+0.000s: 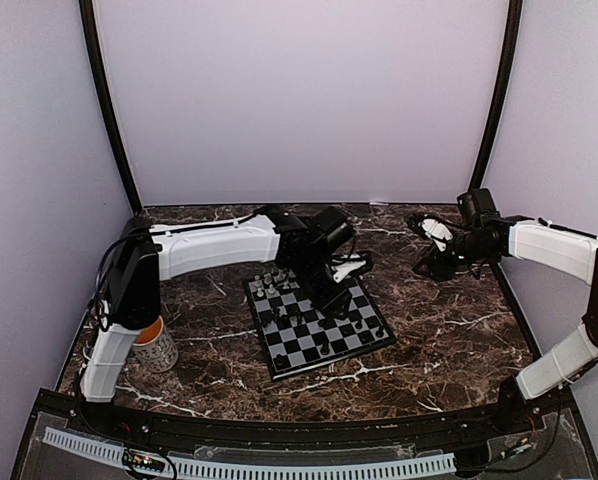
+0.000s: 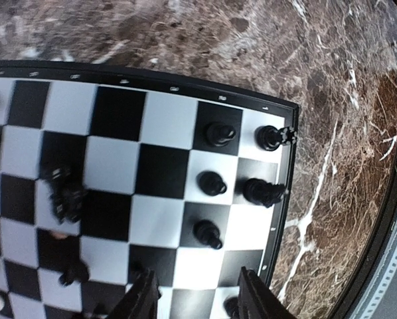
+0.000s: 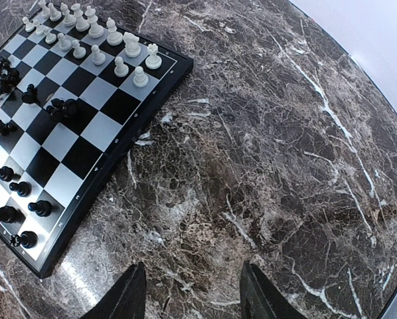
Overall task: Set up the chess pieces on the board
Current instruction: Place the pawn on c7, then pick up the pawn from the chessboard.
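Left wrist view: the left gripper [image 2: 198, 300] hangs with fingers apart and empty over the glossy checked board [image 2: 162, 169], the small, knob-headed black pieces [image 2: 212, 183] upright just beyond its tips, while in the right wrist view the right gripper [image 3: 192, 296], likewise spread and empty, sits farther off over veined marble [image 3: 285, 166].

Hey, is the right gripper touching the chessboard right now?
Apart. The top external view shows the right gripper out to the right of the board, with a wide stretch of bare marble tabletop between them.
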Controlling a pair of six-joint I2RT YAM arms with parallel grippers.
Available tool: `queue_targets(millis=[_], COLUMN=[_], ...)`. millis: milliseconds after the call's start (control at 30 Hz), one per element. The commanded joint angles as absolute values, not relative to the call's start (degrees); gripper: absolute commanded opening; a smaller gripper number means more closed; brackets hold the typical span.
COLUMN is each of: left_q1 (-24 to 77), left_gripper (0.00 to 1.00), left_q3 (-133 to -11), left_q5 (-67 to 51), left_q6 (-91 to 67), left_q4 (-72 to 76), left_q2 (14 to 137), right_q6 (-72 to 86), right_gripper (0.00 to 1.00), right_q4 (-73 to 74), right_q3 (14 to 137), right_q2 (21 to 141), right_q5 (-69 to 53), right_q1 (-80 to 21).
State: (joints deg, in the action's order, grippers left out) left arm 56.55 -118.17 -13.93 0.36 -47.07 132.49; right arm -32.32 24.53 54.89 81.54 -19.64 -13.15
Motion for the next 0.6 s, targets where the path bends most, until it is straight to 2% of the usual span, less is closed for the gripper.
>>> queue_targets(millis=[0,167,567], left_q1=[53.2,49.7,47.8], left_gripper=[0.43,0.39,0.39], left_q3=[-110.5,-104.4,-100.6], left_q5=[-6.0,-0.9,-3.5], left_q6=[-1.8,-3.8,-4.5], left_q4=[-45.3,-46.4,-45.5], left_q2=[120.6,118.0,119.6], right_q6=[-32.6,-32.5,-32.4], right_gripper=[0.49,0.49,0.5], right_q4=[24.4,24.3,24.6], right_q3=[55.0,55.0,55.1], right_q2=[81.4,81.5,81.7], right_q5=[-19.7,-19.7,-19.4], right_q1=[-13.5,-13.5,-13.5])
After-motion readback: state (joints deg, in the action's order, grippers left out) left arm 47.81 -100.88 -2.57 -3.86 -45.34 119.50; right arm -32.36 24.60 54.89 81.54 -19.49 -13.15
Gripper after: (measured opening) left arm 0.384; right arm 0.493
